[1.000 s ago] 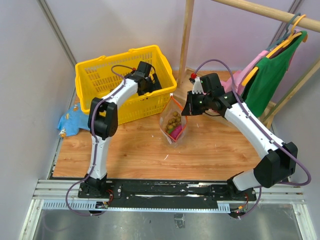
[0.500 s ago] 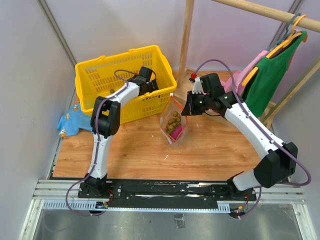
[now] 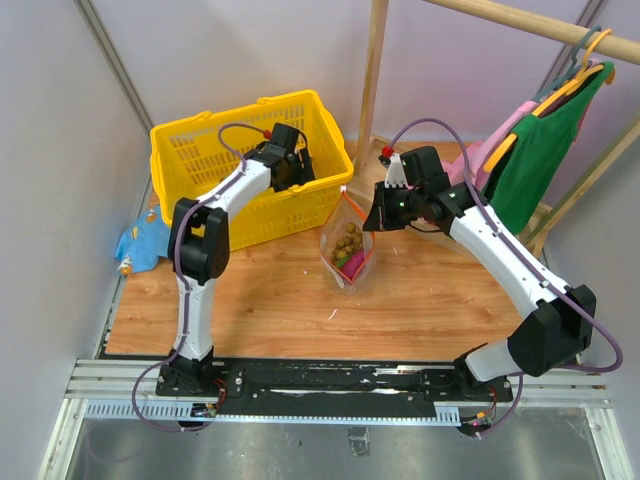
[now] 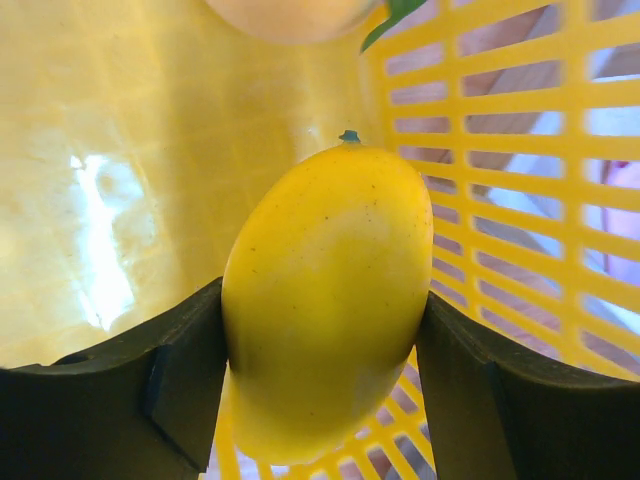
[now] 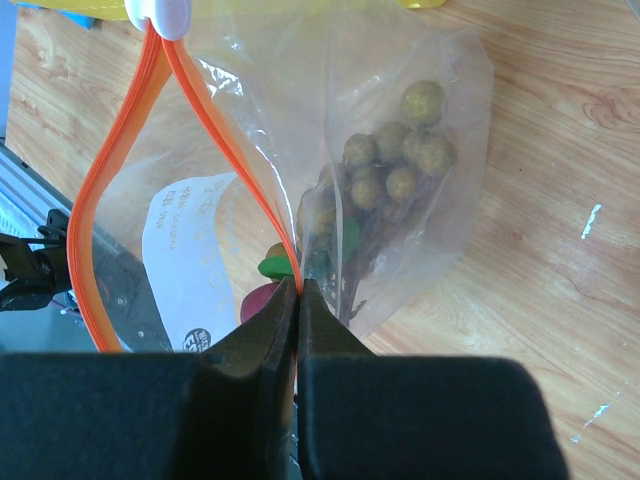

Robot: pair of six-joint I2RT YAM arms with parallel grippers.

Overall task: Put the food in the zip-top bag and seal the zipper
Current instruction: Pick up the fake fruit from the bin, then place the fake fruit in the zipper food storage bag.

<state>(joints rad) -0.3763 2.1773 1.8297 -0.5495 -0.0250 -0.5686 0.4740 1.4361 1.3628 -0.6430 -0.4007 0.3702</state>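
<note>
My left gripper [image 3: 300,165] is inside the yellow basket [image 3: 200,150], shut on a yellow mango [image 4: 325,300] that fills the gap between its fingers [image 4: 120,400]. My right gripper [image 3: 375,215] is shut on the red-orange zipper [image 5: 215,140] of the clear zip-top bag [image 3: 347,245] and holds the bag's mouth up over the table. The mouth gapes open, with the white slider tab [image 5: 160,15] at its far end. Olive-brown grapes [image 5: 400,160] and a bright pink piece [image 5: 258,300] lie inside the bag. Another orange fruit [image 4: 290,15] shows at the top of the left wrist view.
A blue packet [image 3: 140,243] lies left of the basket. A wooden rack [image 3: 372,80] with green and pink clothes [image 3: 540,140] on hangers stands at the back right. Grey walls close the left and back.
The left arm has shifted inside the basket, its gripper moving slightly up and left. The right arm and the bag have not moved.
</note>
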